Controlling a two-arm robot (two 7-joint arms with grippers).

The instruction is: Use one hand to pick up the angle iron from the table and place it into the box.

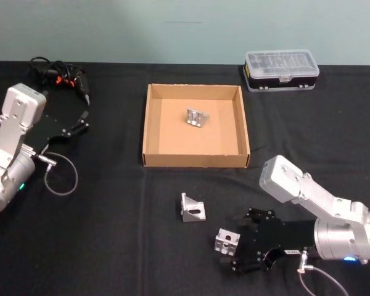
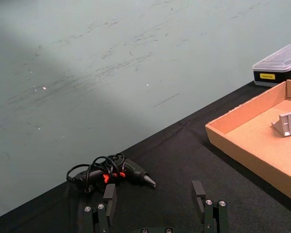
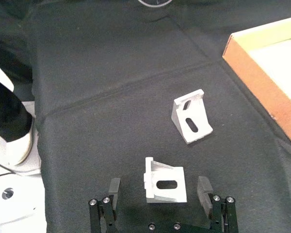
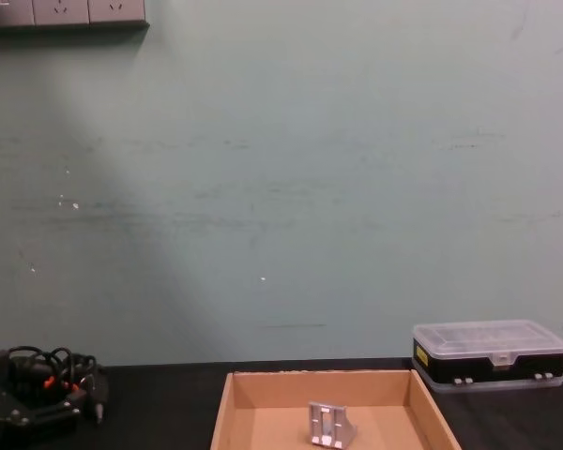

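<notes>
Three silver angle irons show on the black table [image 1: 111, 234]. One lies inside the tan box [image 1: 195, 160], near its middle [image 1: 197, 118]. Another [image 1: 192, 208] stands free in front of the box. The third angle iron [image 1: 225, 242] sits between the fingers of my right gripper [image 1: 241, 240], which is open and low over the table near its front edge. In the right wrist view this angle iron [image 3: 165, 184] lies between the spread fingers [image 3: 115, 188] with gaps on both sides. My left gripper [image 1: 80, 120] is parked open at the far left.
A clear-lidded plastic case [image 1: 281, 69] stands at the back right, beyond the box. A small black tool with coiled cables [image 1: 65, 77] lies at the back left by the left gripper. A loose cable loop [image 1: 58, 176] rests beside the left arm.
</notes>
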